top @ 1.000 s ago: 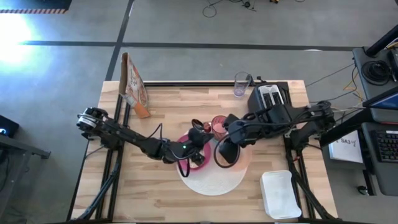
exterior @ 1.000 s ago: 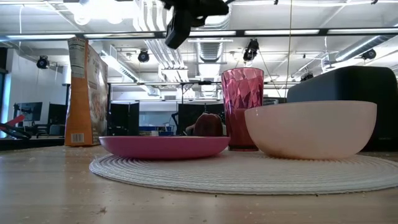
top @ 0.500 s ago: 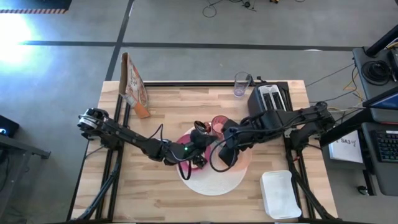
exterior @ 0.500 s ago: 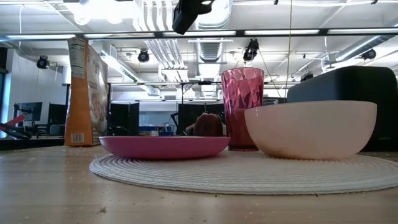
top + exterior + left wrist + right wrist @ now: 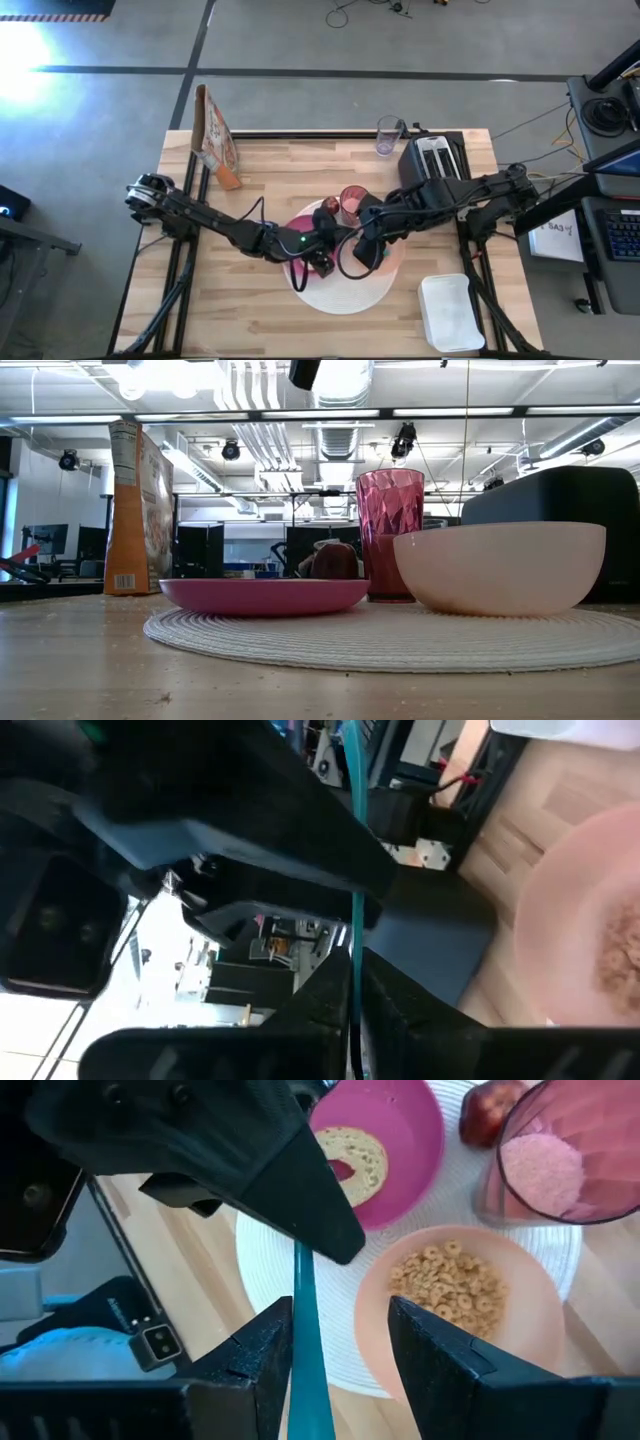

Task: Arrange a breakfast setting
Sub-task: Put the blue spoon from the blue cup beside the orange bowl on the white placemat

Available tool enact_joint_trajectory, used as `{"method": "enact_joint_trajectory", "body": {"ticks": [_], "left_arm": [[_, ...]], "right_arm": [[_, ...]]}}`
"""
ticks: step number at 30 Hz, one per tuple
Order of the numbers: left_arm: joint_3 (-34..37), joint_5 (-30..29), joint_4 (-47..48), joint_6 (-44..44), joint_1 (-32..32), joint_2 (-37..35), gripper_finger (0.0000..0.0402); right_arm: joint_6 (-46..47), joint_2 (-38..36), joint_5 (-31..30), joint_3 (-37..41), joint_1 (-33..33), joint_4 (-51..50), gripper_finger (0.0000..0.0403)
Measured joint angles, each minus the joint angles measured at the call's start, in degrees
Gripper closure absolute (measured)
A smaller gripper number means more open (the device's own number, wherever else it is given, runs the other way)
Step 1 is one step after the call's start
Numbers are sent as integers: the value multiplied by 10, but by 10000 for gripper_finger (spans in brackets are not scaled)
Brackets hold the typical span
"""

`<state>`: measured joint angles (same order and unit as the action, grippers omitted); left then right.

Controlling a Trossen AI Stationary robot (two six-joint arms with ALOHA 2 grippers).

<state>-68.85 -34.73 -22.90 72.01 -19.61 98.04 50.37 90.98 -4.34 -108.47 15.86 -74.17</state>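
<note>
A thin teal utensil handle [image 5: 304, 1350] hangs in the air over the white round mat [image 5: 340, 290]. My left gripper [image 5: 335, 1240] is shut on it. My right gripper [image 5: 340, 1310] is open, slanting down, with the handle between its fingers, close to one of them. On the mat below stand the magenta plate [image 5: 400, 1130] with a bagel half [image 5: 355, 1160], the peach bowl [image 5: 520, 1320] of cereal rings [image 5: 450, 1285], the pink tumbler [image 5: 560, 1160] and a red fruit [image 5: 490, 1110]. My left gripper pinches the teal handle near its far end [image 5: 300, 1258] between its two shut fingers [image 5: 300, 1005], flat side to the pads. It comes level from the table's left. The handle is lifted clear, above the mat. My right gripper: I cannot tell whether its finger [image 5: 270, 1350] touches the handle.
A cereal box [image 5: 215, 140] stands at the far left. The black toaster [image 5: 435, 160] and a clear glass [image 5: 388, 135] are at the far right. A white tray [image 5: 450, 310] lies at the near right corner.
My left gripper has risen, almost out of the top of the low view, and has rolled about its own line. My right gripper has come down a little toward it. Plate, bowl, tumbler and fruit have kept still.
</note>
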Motion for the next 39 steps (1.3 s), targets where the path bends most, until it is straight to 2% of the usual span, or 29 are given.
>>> {"method": "enact_joint_trajectory", "body": {"ticks": [6, 16, 21, 25, 28, 34, 39], "left_arm": [[-16, 22, 9, -2, 1, 2, 402], [-15, 27, 9, -17, 3, 2, 401], [-16, 11, 6, -31, 2, 2, 401], [-17, -4, 6, -116, 2, 3, 400], [-17, -15, 4, -130, 2, 3, 391], [-17, -27, 0, -139, 2, 3, 347], [-17, -63, -1, -192, 1, 2, 292]], "right_arm": [[-9, 0, 1, 2, -2, 3, 277], [-40, 0, 3, 2, -3, 6, 382], [-46, 0, 6, 2, -4, 14, 384], [-48, -1, 9, 2, -5, 15, 384], [-48, -1, 8, 2, -6, 16, 384], [-39, -1, 10, 3, -14, 14, 385], [-38, -1, 11, 3, -26, 8, 385]]}}
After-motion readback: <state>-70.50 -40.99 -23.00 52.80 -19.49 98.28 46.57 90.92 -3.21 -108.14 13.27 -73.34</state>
